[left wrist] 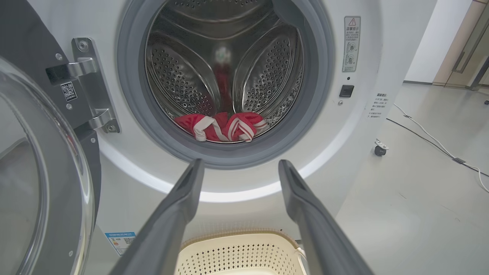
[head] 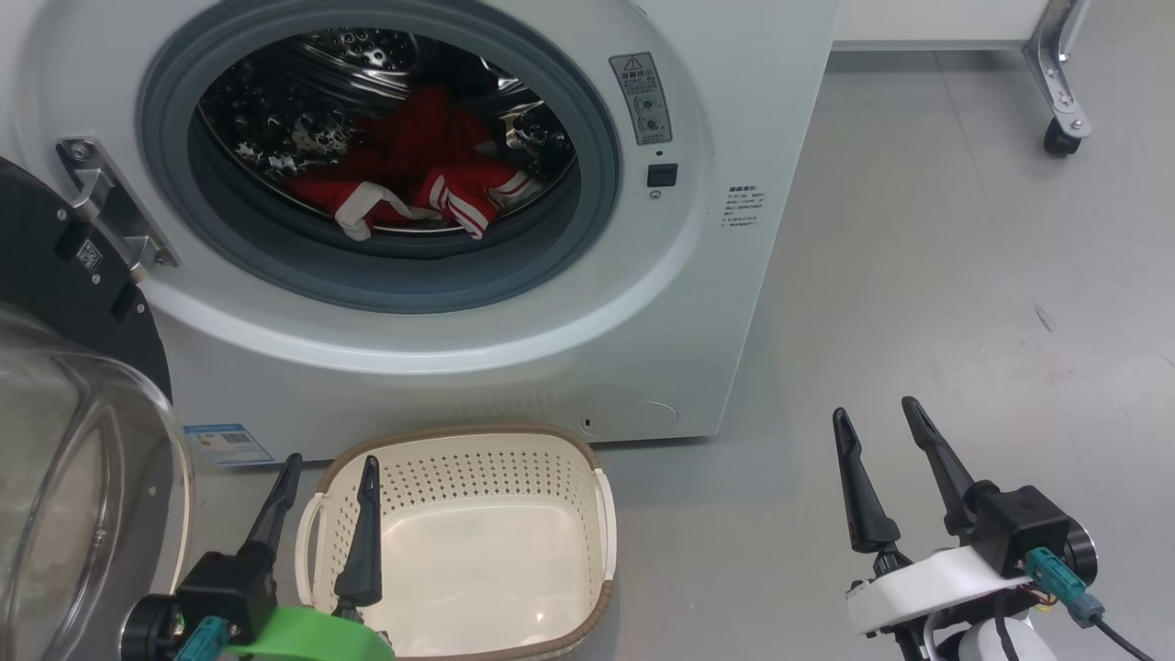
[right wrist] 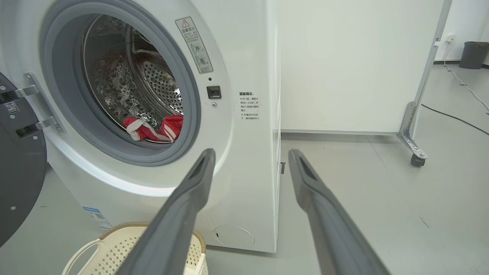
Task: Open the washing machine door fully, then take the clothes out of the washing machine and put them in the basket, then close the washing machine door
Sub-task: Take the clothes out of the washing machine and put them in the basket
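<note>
The white washing machine (head: 587, 349) fills the upper left of the head view, its black door (head: 55, 275) with the clear glass bowl swung wide open to the left on its hinge. Red clothes (head: 413, 179) with white stripes lie at the bottom of the steel drum, also seen as clothes (left wrist: 221, 126) and clothes (right wrist: 153, 129). The cream basket (head: 514, 441) stands empty on the floor before the machine. My left gripper (head: 330, 468) is open above the basket's left rim. My right gripper (head: 877, 408) is open over bare floor, right of the machine.
A white partition on castors (head: 1065, 128) stands at the back right. A cable (left wrist: 439, 147) runs along the grey floor. A dark bin (right wrist: 473, 55) stands far off to the right. Grey floor stretches to the right of the machine.
</note>
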Tool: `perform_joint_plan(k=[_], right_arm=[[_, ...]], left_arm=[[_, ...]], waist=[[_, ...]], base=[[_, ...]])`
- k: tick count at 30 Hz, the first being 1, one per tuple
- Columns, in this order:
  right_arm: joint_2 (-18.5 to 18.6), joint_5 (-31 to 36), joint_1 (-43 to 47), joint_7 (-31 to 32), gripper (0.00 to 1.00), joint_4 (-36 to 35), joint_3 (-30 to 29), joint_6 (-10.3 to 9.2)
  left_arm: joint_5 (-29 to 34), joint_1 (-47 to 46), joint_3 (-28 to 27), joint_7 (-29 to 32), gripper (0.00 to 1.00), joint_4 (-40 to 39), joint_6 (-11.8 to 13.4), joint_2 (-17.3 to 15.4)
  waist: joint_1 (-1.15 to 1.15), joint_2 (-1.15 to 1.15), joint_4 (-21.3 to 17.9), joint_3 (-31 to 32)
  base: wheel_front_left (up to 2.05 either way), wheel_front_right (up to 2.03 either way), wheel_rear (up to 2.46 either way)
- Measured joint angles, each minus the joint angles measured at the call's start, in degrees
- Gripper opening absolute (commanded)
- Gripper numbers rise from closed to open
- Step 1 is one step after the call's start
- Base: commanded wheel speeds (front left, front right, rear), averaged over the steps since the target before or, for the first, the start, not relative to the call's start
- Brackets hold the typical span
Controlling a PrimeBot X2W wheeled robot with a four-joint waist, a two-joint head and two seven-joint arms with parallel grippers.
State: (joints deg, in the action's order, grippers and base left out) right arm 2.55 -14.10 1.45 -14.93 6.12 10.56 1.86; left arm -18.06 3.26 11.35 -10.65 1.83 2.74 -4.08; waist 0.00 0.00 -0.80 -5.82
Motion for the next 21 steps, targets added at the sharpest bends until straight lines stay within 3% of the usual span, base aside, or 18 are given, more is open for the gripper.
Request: perform_joint_plan(k=[21], right_arm=[[0.0, 0.0, 0.0, 0.0, 1.0, -0.2, 0.2, -0.01]], left_arm=[[0.0, 0.0, 0.3, 0.0, 1.0, 0.4, 0.1, 0.0]], waist=[[0.0, 0.0, 0.5, -0.5]], base=[[0.01, -0.01, 0.0]])
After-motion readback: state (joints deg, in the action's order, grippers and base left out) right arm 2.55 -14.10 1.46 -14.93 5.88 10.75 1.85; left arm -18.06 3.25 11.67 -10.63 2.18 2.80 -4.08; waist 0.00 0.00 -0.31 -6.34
